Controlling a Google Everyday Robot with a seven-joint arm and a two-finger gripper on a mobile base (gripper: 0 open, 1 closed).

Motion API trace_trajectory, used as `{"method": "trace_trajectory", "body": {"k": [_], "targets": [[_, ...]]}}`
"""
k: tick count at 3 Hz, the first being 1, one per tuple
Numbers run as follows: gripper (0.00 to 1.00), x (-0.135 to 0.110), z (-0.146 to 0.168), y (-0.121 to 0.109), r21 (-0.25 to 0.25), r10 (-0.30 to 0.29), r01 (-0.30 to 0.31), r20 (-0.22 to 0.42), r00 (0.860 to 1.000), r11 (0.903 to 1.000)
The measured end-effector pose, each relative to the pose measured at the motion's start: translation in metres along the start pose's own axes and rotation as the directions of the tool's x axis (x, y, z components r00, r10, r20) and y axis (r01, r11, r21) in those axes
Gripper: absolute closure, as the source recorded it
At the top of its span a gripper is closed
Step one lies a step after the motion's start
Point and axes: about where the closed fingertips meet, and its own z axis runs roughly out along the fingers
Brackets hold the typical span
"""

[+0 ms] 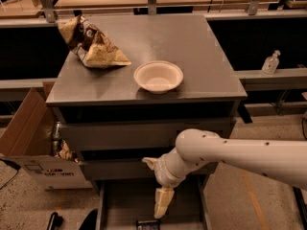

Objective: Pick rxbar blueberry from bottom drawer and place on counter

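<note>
The bottom drawer of the grey cabinet is pulled open, and its shallow grey tray shows at the bottom of the view. A small dark flat bar, the rxbar blueberry, lies in it at the lower edge of the picture, partly cut off. My gripper hangs from the white arm, points down into the drawer, and sits just above and right of the bar. The counter is the dark grey cabinet top above.
A tan-and-brown chip bag lies at the counter's back left and a pale bowl near its front middle. An open cardboard box stands left of the cabinet. A small bottle is on a ledge at the right.
</note>
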Motion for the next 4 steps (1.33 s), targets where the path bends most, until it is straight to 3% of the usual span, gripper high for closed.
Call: {"method": "trace_trajectory", "body": {"k": [1, 2, 3, 4], "targets": [[0.00, 0.026, 0.076, 0.006, -0.015, -0.042, 0.043, 0.037, 0.998, 0.9990], [0.00, 0.052, 0.136, 0.006, 0.027, -0.061, 0.058, 0.104, 0.993, 0.9980], [0.00, 0.058, 0.164, 0.023, -0.004, -0.043, 0.044, 0.138, 0.989, 0.9990], [0.00, 0.057, 0.171, 0.019, -0.028, -0.037, 0.041, 0.133, 0.990, 0.9988]]}}
